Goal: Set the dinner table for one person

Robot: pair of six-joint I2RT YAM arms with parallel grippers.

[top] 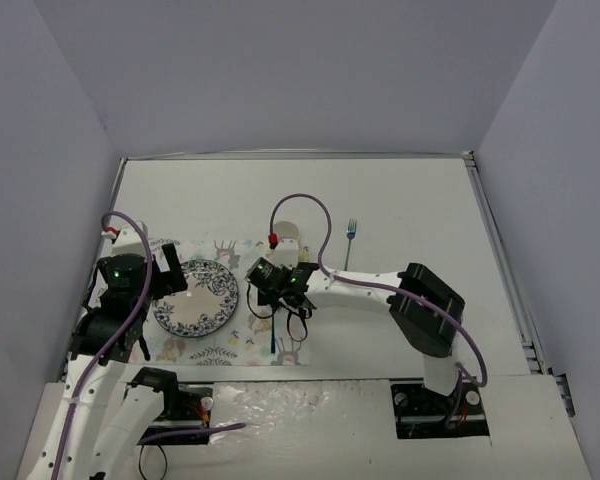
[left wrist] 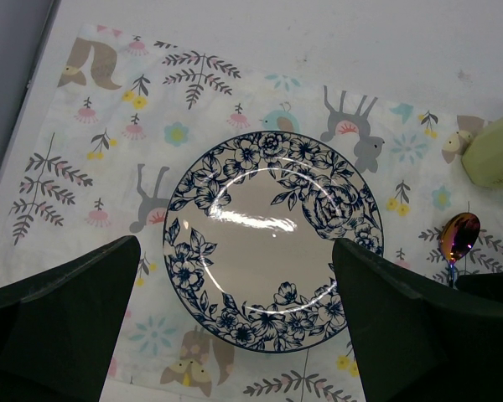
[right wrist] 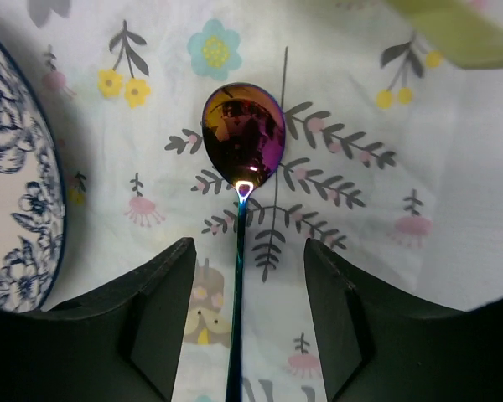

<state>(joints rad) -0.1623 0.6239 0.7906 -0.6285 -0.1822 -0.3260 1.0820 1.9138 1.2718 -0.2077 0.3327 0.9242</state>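
The white dinner table (top: 400, 200) carries a floral placemat (top: 230, 345) with a blue-flowered plate (top: 195, 297) on its left half. My left gripper (top: 170, 275) hovers over the plate (left wrist: 272, 243), open and empty (left wrist: 235, 280). An iridescent purple spoon (right wrist: 243, 134) lies flat on the placemat (right wrist: 352, 109) right of the plate, bowl pointing away. My right gripper (top: 280, 285) is open (right wrist: 250, 251), one finger on each side of the spoon's thin handle, touching neither side. A fork (top: 350, 240) lies on the bare table beyond the placemat.
A pale green cup (top: 288, 235) stands at the placemat's far right corner; it also shows in the left wrist view (left wrist: 499, 151) and the right wrist view (right wrist: 461, 33). Grey walls enclose the table on three sides.
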